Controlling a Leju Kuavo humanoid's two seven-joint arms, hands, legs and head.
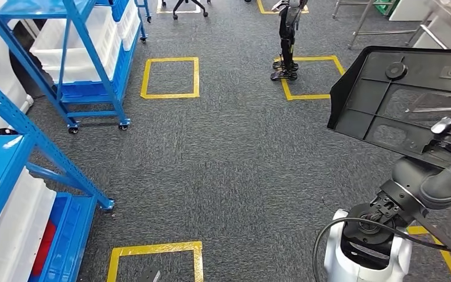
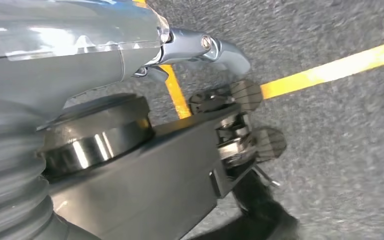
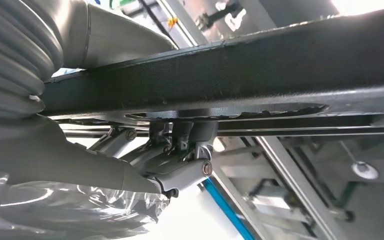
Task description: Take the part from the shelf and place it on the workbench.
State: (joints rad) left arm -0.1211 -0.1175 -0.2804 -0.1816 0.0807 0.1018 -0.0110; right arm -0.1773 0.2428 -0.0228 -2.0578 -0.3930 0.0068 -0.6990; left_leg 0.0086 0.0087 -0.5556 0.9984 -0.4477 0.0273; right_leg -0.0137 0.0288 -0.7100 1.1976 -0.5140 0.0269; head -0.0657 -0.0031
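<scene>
1 black part [image 1: 387, 100]: you have it gripped in the right hand [image 3: 180, 150], fingers closed on its edge, raised above grey carpet. Left hand [image 2: 220, 115]: holds nothing; fingers spread wide.

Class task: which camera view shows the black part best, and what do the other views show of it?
The head view: the part shows most of its cut-out face, held by the right hand. The right wrist view shows just its dark edge. The left wrist view shows the left hand over carpet.
</scene>
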